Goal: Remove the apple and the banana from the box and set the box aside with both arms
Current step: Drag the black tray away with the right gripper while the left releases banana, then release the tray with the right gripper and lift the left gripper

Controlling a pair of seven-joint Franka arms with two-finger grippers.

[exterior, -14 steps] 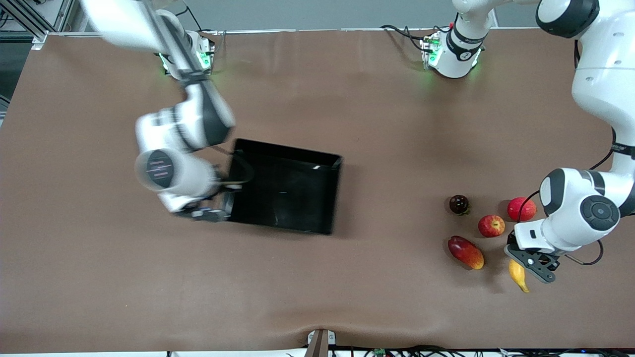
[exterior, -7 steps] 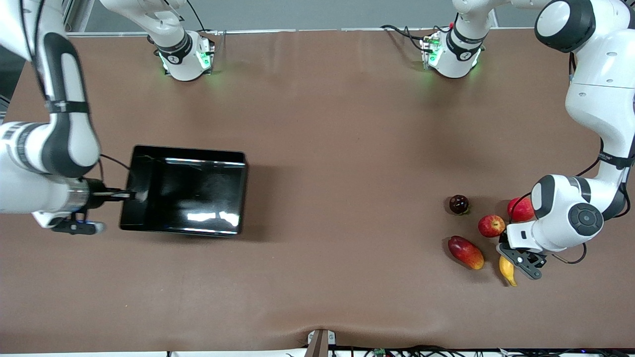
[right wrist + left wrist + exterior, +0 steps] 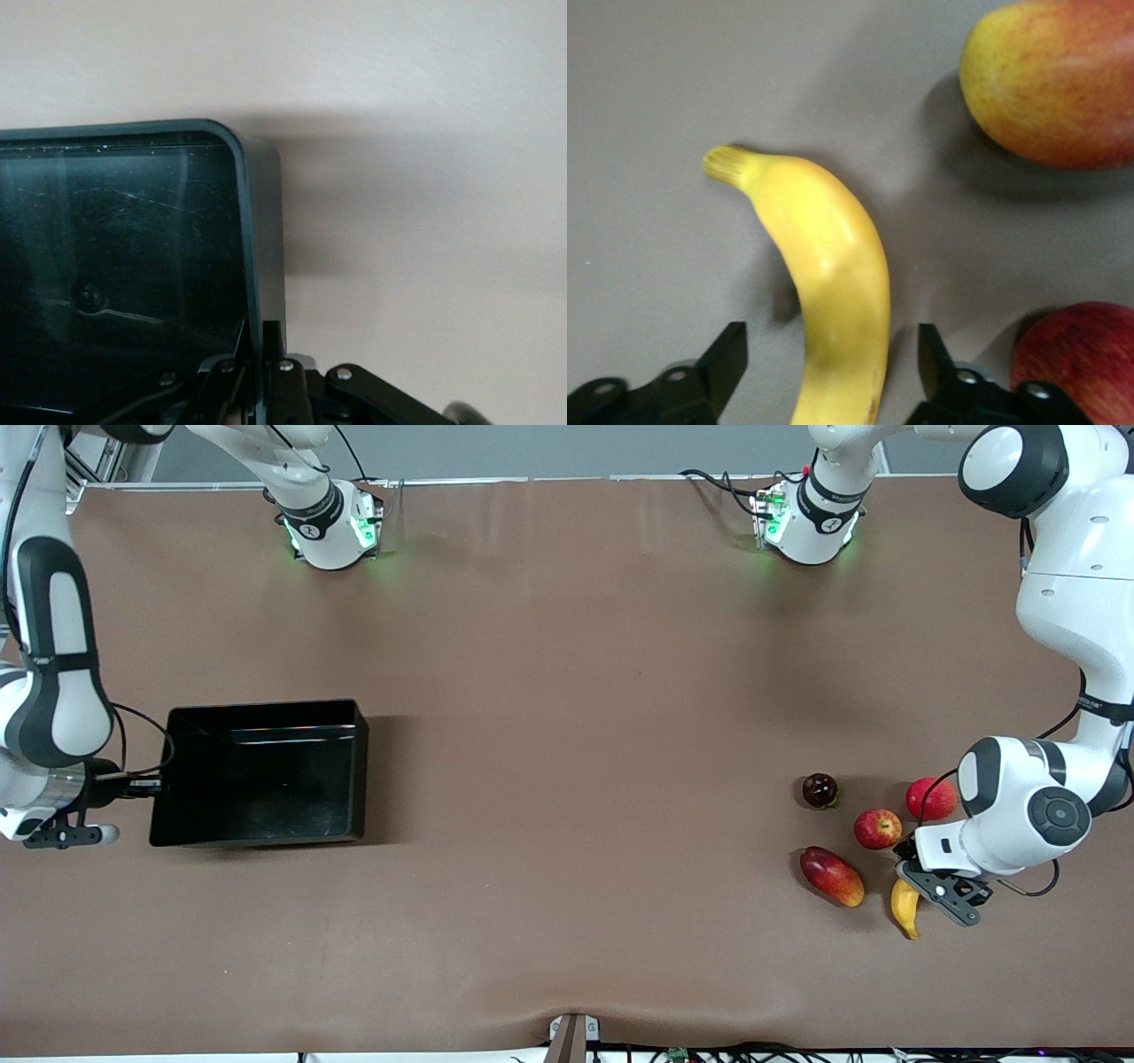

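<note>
Now, a plain brown desk [image 3: 567, 717] fills the front view, with cables trailing along its near edge and both arm bases glowing green at the top; no writing on anything can be read. At the right arm's end, the right pincer [image 3: 146, 786] is clenched on the short wall of the black box [image 3: 257, 772], one finger inside the wall and one outside, the forearm reaching in level from the desk's edge and the box tipped, its gripped end up. At the left arm's end, the left arm bends down low, wrist canted, and the left pincer [image 3: 917, 886] stands released, its fingers [image 3: 726, 359] spread either side of the banana [image 3: 833, 283] lying on the desk. The streaked apple [image 3: 877, 828] sits just beside that pincer, a plain red fruit [image 3: 930, 798] and a dark round fruit [image 3: 819, 789] farther up, and the mango-like fruit [image 3: 831, 876] next to the banana.
</note>
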